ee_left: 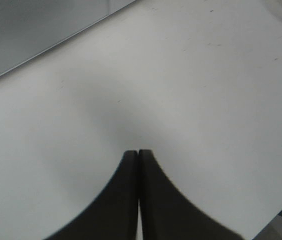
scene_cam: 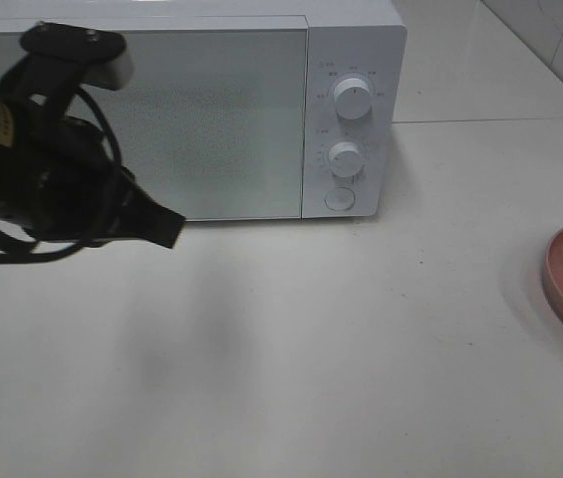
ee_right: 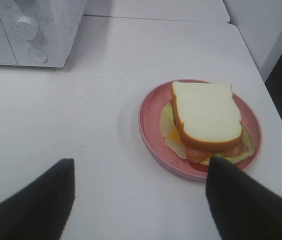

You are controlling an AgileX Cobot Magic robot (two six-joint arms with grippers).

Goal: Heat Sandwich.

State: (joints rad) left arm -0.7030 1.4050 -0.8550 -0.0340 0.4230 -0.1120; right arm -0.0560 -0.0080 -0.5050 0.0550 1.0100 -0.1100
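On the white counter (scene_cam: 291, 349), right side of the overhead view, the sandwich (ee_right: 205, 117) sits on the pink plate (ee_right: 148, 117), well apart from the microwave (scene_cam: 356, 40), whose door looks closed. My right gripper (ee_right: 141, 200) is spread wide, empty, hovering near the plate with one finger just over its rim in the wrist view. My left gripper (ee_left: 139, 155) is pinched fully closed on nothing, hanging above bare counter in front of the microwave door (scene_cam: 211, 119). Handling call: sandwich looks soft and light, white bread on top, loose layers of what seems cheese, tomato and lettuce sticking out underneath. Squeezing the bread would crush it and the stack would likely shear apart. Better to grab the plate by its raised rim, on the near edge clear of the filling, and carry it level. Plate looks rigid, possibly slick, so a firm pinch on the lip. Door needs opening first, probably left arm's job.
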